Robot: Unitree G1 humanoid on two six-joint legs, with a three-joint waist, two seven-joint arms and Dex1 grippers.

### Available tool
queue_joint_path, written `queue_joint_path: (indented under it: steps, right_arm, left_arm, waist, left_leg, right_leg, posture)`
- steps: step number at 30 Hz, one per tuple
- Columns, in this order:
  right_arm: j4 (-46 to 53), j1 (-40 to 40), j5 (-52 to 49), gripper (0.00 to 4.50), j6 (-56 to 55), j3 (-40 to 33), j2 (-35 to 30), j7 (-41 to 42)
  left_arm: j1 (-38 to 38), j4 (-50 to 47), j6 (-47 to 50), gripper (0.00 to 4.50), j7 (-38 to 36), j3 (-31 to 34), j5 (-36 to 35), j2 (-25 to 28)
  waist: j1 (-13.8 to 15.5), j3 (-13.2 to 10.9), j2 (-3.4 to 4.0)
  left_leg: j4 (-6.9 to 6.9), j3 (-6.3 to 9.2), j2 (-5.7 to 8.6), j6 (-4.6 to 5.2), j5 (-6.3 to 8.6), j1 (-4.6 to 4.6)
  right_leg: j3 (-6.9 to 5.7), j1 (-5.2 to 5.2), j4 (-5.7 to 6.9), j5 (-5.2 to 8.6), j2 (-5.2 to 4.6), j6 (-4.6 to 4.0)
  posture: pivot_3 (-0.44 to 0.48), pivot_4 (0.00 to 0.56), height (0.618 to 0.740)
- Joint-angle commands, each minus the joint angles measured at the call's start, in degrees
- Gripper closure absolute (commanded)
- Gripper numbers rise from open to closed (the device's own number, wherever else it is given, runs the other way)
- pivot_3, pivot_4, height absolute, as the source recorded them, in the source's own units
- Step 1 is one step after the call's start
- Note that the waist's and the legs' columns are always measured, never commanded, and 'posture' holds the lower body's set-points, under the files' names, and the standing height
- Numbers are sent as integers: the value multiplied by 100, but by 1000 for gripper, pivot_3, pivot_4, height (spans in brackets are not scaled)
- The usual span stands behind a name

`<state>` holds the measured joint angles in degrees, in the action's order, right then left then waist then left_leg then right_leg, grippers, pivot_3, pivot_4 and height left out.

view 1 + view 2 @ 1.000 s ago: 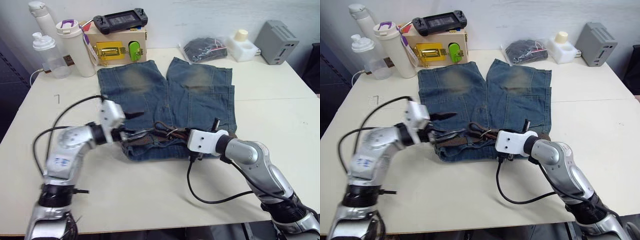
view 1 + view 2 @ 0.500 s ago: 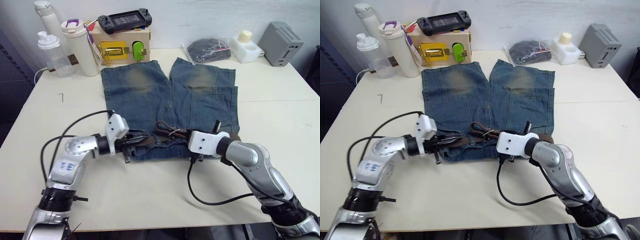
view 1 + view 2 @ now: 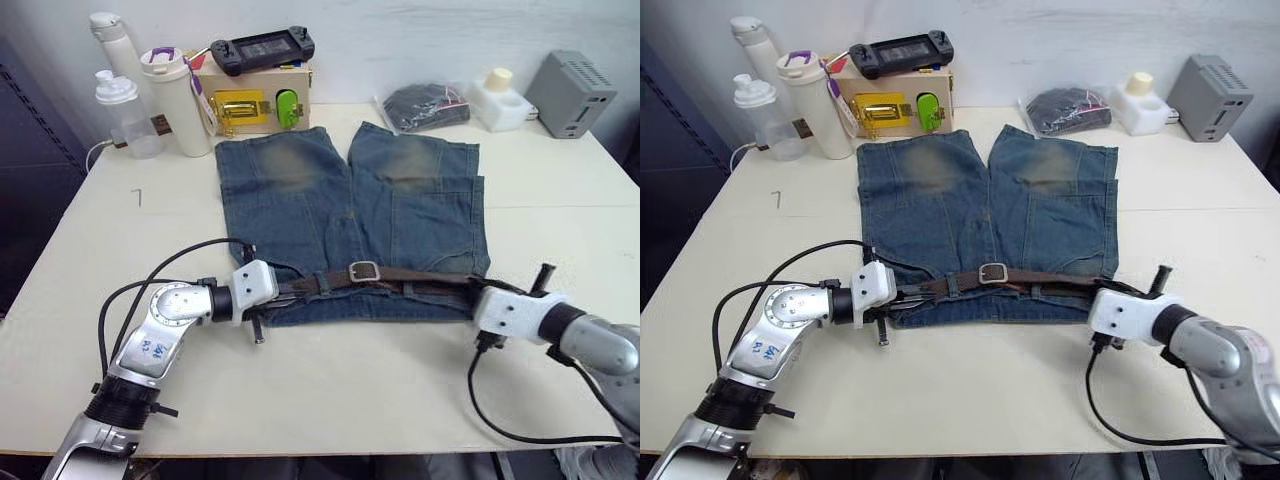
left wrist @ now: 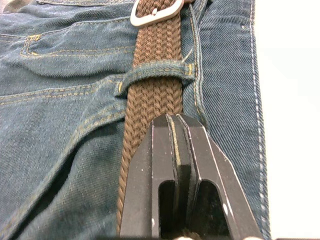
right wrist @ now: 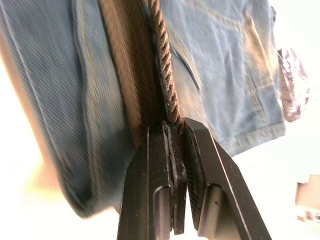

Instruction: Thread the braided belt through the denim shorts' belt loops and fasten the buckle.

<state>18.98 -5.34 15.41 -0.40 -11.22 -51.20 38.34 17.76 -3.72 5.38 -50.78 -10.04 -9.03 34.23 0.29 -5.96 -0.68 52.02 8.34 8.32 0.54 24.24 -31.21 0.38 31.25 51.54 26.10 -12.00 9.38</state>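
Observation:
The denim shorts [image 3: 300, 190] lie flat mid-table, legs pointing away from me. Along their near waistband the braided belt [image 3: 420, 274] runs stretched out, its buckle [image 3: 363, 271] near the middle. My left gripper [image 3: 283, 291] is shut on the belt at the waistband's left end. In the left wrist view the strap [image 4: 152, 100] passes under one of the belt loops [image 4: 155, 74] just beyond my fingertips [image 4: 162, 125]. At the waistband's right end my right gripper [image 3: 480, 288] is shut on the belt, which shows edge-on [image 5: 162, 75] in the right wrist view.
Along the back edge stand three bottles [image 3: 175, 100], a wooden box with a yellow latch [image 3: 250, 100] and a game controller [image 3: 262, 48] on top, a black pouch [image 3: 425, 103], a white container [image 3: 498, 95] and a grey box [image 3: 570, 92]. A black cable [image 3: 520, 432] loops over the near table.
My left gripper has shut on the belt at the waistband's left end. My right gripper has moved right with the belt, drawing the bunched strap out straight. The camera has shifted.

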Motion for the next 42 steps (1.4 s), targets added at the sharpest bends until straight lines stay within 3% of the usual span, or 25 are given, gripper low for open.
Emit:
queue_joint_path:
  steps: [1, 15, 19, 20, 21, 25, 29, 32, 36, 42]
  right_arm:
    - [-650, 1, 69, 4500, -79, -490, -166, -286]
    - [-487, -12, 407, 4500, -367, 228, -3, -468]
    - [-476, 81, 222, 4500, 77, 341, 167, -359]
    - [-441, 134, 115, 3644, 150, 327, 218, -337]
    - [-392, 173, -65, 3463, 260, 288, 265, -249]
    - [-99, 58, -1257, 1796, 802, -178, 116, 639]
    - [355, -156, -2712, 0, 1749, -1054, -229, 1639]
    - [524, 33, -3902, 0, 2770, -1734, -421, 2060]
    - [259, 388, -4427, 0, 3242, -2109, -527, 2090]
    - [-212, 1209, -4803, 0, 3578, -2044, -357, 1663]
  left_arm:
    - [-273, 267, 112, 4380, -1, -106, 282, 129]
    - [-368, 69, 144, 4380, 166, 147, 163, 221]
    - [-492, -212, 371, 4380, 309, 674, -328, 163]
    - [-513, -283, 435, 4415, 348, 776, -445, 125]
    - [-547, -414, 540, 4415, 406, 897, -576, 96]
    - [-886, -1182, 1118, 3123, 442, 1557, -1264, 230]
    - [-1292, -1884, 1734, 1296, 399, 2296, -1887, 559]
    - [-1609, -2348, 2194, 42, 362, 2853, -2425, 805]
    - [-1743, -2661, 2566, 42, 536, 3251, -2779, 911]
    - [-1658, -2927, 2821, 42, 914, 3462, -2997, 881]
  waist:
    - [36, 1, 1]
    - [100, 2, 2]
    - [83, 3, 1]
    - [84, 4, -2]
    - [85, 5, -3]
    - [99, 4, -4]
    - [106, 2, -6]
    - [94, -10, 13]
    - [111, -26, 41]
    - [107, -29, 46]
  left_leg:
    - [2, -1, 0, 1, 1, 0]
    - [12, -15, 0, 7, 4, 0]
    - [9, -17, -1, 7, 4, 1]
    - [9, -16, -2, 7, 4, 2]
    - [10, -15, -3, 7, 4, 1]
    - [11, -14, -3, 9, 5, 0]
    - [9, 3, -2, 11, 6, -2]
    - [8, 3, -13, 11, 6, -1]
    - [8, 2, -15, 11, 5, 3]
    - [8, 3, -15, 15, 3, 5]
  right_leg:
    - [1, -1, 0, 0, 0, 0]
    - [8, -2, -3, 2, -1, -2]
    - [7, -1, -3, 4, 0, -4]
    - [7, -1, -3, 4, 1, -4]
    - [7, -1, -3, 4, 2, -4]
    - [8, -1, -5, 4, 2, -4]
    - [6, -7, -13, 4, 9, -5]
    - [4, -25, -54, 6, 17, -9]
    - [3, -44, -84, 8, 19, -11]
    - [1, -65, -116, 8, 19, -10]
  posture:
    - [0, 150, 645]
    - [0, 150, 645]
    - [0, 150, 645]
    - [0, 150, 645]
    - [0, 150, 645]
    - [0, 150, 645]
    - [0, 150, 645]
    - [0, 150, 645]
    - [0, 150, 645]
    - [0, 150, 645]
